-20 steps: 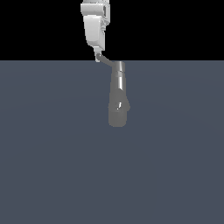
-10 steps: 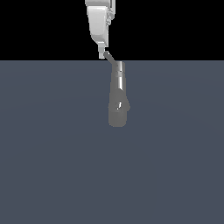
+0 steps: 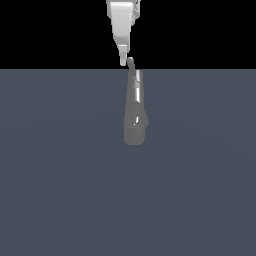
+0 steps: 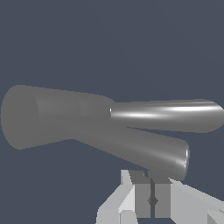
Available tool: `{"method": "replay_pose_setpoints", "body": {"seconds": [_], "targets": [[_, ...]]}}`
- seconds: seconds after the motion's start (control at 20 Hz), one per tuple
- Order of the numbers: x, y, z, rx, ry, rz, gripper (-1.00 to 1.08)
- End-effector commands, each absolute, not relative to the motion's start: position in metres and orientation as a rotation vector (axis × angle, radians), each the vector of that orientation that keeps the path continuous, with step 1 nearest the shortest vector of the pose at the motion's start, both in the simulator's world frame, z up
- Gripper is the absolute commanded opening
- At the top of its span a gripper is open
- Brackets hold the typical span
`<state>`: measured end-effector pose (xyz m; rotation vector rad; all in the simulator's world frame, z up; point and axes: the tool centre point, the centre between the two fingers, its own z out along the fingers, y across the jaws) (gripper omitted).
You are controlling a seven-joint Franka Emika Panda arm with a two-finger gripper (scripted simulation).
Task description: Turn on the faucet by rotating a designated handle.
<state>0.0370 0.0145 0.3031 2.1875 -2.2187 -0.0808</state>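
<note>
The white tapered gripper (image 3: 123,61) comes down from the top of the exterior view, narrowing to a slim tip at the far edge of the flat slate-grey surface (image 3: 60,175). In the wrist view the gripper (image 4: 152,199) shows two grey inner pads (image 4: 142,199) pressed together, with only a thin dark seam between them and nothing held there, so the fingers are closed on themselves. Just beside the tip, on the exterior view's right of it, is the thin, short grey metal handle (image 3: 131,63), a stubby rod that rises from the narrow end of the faucet; the tip and the rod look to be touching or nearly so, though the exterior view is too coarse to settle which. In the wrist view the handle (image 4: 140,151) appears as a smooth grey rod lying directly ahead of the closed fingers, its rounded end just off the pads and its length slanting back to the faucet. The grey metallic cylindrical faucet (image 3: 135,107) extends from below the gripper's tip toward the camera in the exterior view, carrying a bright narrow highlight along its length and widening to a rounded bulbous end. In the wrist view the faucet (image 4: 52,116) lies beyond the handle, with a broad dull end on one side and a shiny slender spout with a white streak on the other.
</note>
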Motion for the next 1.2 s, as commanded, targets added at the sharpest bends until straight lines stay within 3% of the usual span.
{"method": "replay_pose_setpoints", "body": {"seconds": [0.0,0.35,0.4,0.45,1.15], "targets": [[0.035,-0.017,0.301,2.159,-2.238,-0.08,-1.0],[0.031,-0.068,0.302,2.153,-2.241,-0.082,-1.0],[0.031,-0.068,0.302,2.153,-2.241,-0.082,-1.0],[0.035,-0.035,0.304,2.205,-2.204,-0.087,-1.0],[0.061,-0.083,0.289,2.18,-2.222,-0.085,-1.0]]}}
